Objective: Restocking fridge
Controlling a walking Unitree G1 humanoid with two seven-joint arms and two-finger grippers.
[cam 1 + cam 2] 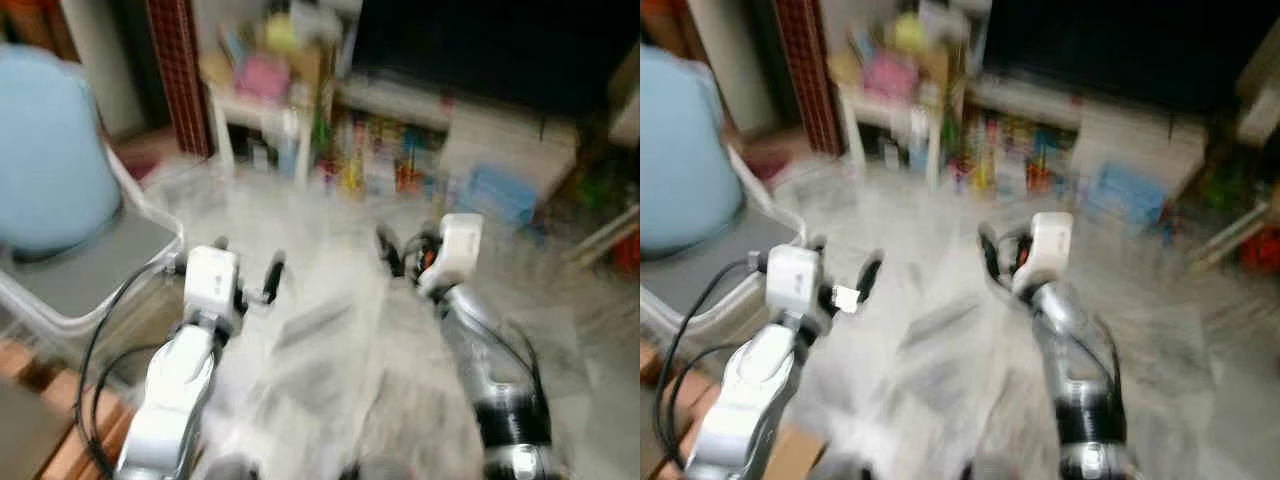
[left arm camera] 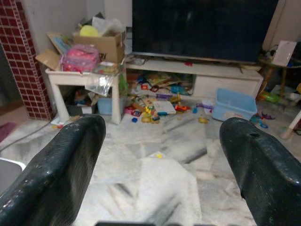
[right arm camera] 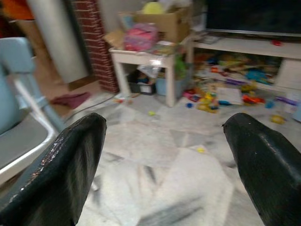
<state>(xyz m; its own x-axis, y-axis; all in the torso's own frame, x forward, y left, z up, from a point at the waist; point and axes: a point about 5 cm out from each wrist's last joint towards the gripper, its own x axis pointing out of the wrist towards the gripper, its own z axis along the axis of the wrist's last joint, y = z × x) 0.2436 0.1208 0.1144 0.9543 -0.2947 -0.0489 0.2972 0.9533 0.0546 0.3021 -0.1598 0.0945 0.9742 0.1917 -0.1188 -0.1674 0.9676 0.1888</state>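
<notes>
Both arms are held forward at waist height over pale marbled floor tiles (image 2: 155, 174). The left gripper (image 1: 245, 272) has its two long black fingers spread wide and holds nothing. The right gripper (image 1: 402, 250) is likewise spread and empty. Each finger is glossy, rounded and faintly pebbled.

No fridge or groceries can be seen, so neither arm is nearer the task's things; the robot probably must turn or walk on first.

Ahead stands a small white table (image 2: 82, 77) bearing a cardboard box (image 2: 106, 44) and a pink bag (image 2: 81, 56). Beside it runs a low white TV stand (image 2: 207, 77) under a dark screen (image 2: 202, 26), with bright toys (image 2: 155, 101) scattered below and a blue plastic bin (image 2: 233, 104). A grey-seated chair (image 1: 75, 270) with a pale blue back sits at the robot's left.
</notes>
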